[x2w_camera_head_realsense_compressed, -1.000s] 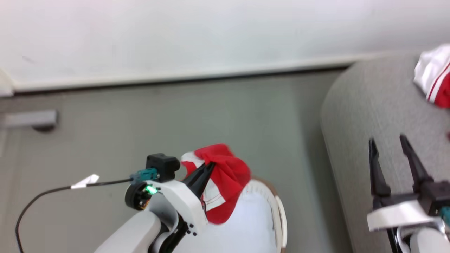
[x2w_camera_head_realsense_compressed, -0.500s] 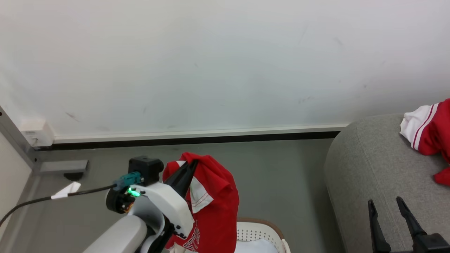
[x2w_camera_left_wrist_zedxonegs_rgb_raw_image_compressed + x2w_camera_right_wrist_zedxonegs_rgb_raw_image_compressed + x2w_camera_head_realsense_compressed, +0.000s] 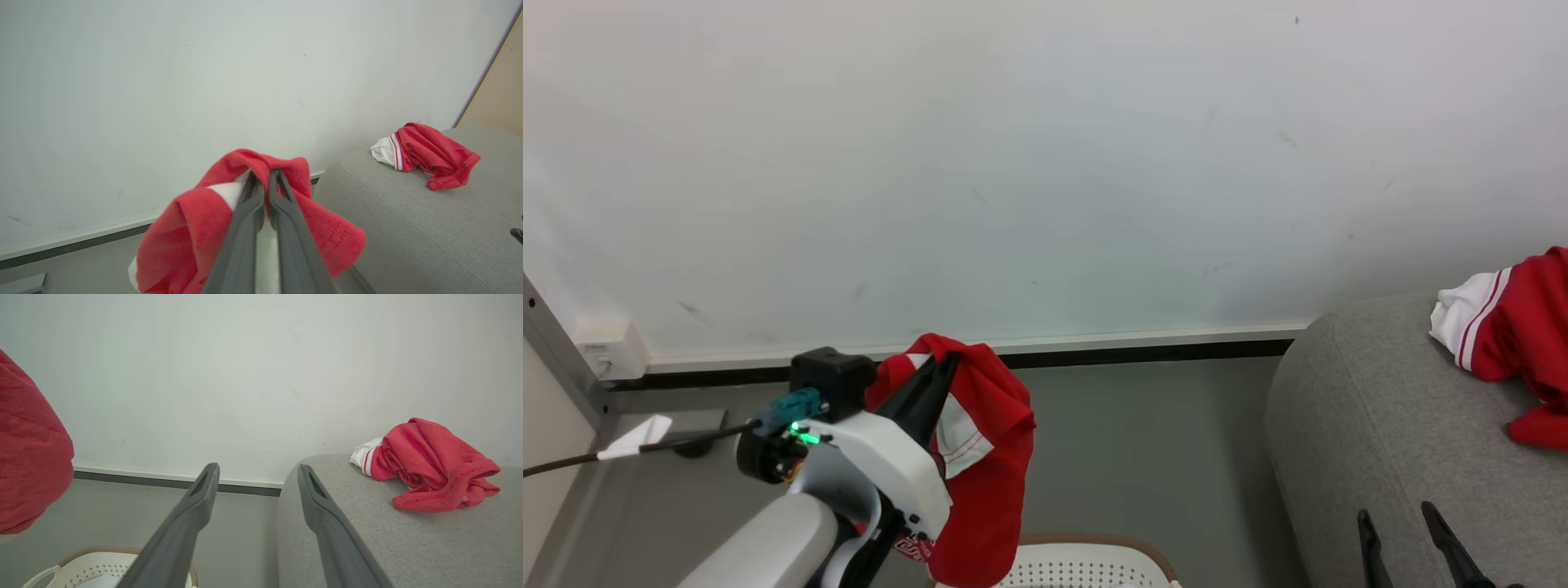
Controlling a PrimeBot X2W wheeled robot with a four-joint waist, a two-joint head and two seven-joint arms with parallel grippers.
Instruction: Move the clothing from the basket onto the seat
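My left gripper (image 3: 943, 363) (image 3: 264, 173) is shut on a red garment with white panels (image 3: 984, 457) (image 3: 184, 220), which hangs from its fingers above the basket (image 3: 1086, 563). The basket's tan rim and perforated cream wall (image 3: 94, 565) peek in at the bottom of the head and right wrist views. A second red and white garment (image 3: 1515, 343) (image 3: 425, 151) (image 3: 425, 465) lies crumpled on the grey seat (image 3: 1372, 441) (image 3: 408, 212) (image 3: 429, 539) to the right. My right gripper (image 3: 1396, 513) (image 3: 257, 469) is open and holds nothing, beside the seat's left edge.
A white wall with a dark skirting strip (image 3: 1143, 353) runs behind everything above a grey floor (image 3: 1143, 457). A metal post and a small white box (image 3: 600, 343) stand at the far left. A black cable (image 3: 621, 453) trails from my left wrist.
The head camera has tilted up, so the basket and right gripper have slid down the picture. My left gripper has lifted the red garment higher above the basket.
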